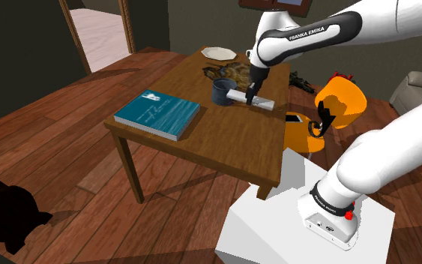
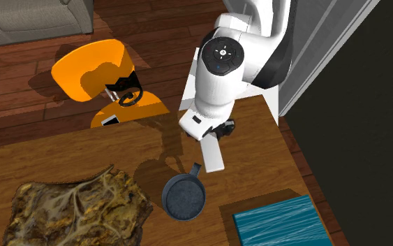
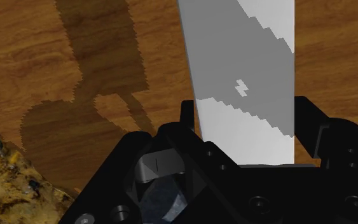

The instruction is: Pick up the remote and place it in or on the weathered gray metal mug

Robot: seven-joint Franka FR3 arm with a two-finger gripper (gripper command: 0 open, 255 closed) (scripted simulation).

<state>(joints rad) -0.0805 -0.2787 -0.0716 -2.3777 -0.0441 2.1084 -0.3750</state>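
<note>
Two fingers (image 3: pixel 311 121) clasp the remote (image 3: pixel 241 83) between them.

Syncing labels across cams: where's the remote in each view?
Shoulder view: remote right of the mug, under the claw.
Second exterior view: remote near the middle, just above the mug.
Wrist view: remote clasped in the claw, running away from it.
Shared landmark: the mottled brown slab beside the mug.
</note>
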